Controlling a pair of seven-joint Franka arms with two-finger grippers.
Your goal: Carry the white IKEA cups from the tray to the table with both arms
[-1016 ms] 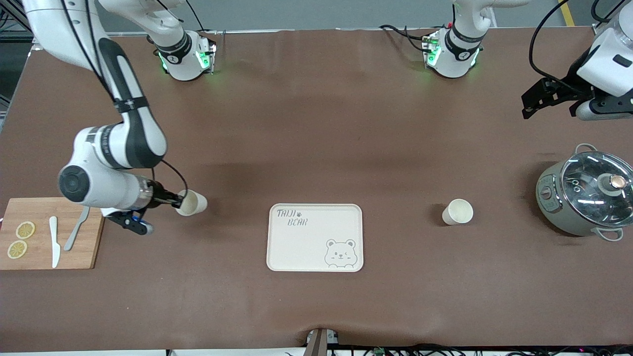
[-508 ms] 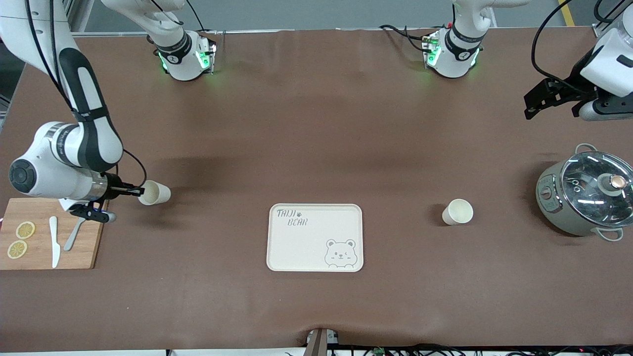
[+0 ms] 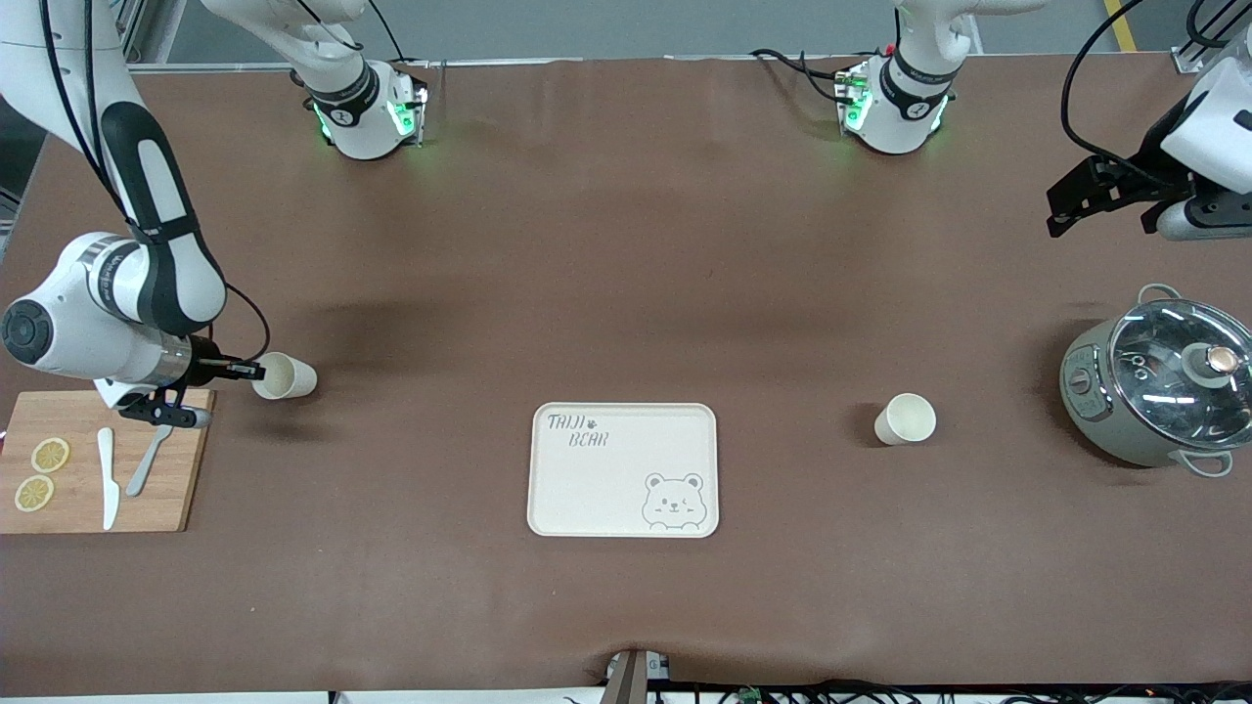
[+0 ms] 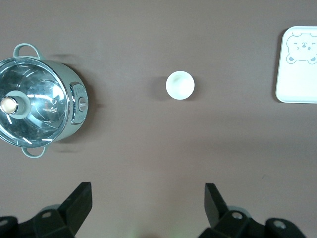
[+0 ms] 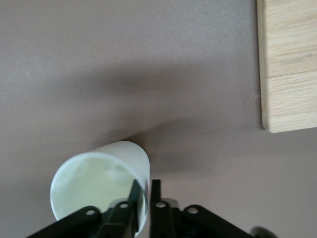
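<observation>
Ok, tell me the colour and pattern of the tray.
The tray is cream with a grey bear face and "Taiji Bear" lettering, clearest in the front view.

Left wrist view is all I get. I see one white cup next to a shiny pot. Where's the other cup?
Observer: The other white cup is pinched at its rim by the right pincer, at the right arm's end of the table.
Operator: Is anything near it?
Observer: Yes. A wooden cutting board lies beside it, nearer the front camera, with two lemon slices and a white knife on it.
Operator: And where's my pincer from outside?
Observer: The left pincer hangs open in the air over bare table, next to the pot, at the left arm's end.
</observation>
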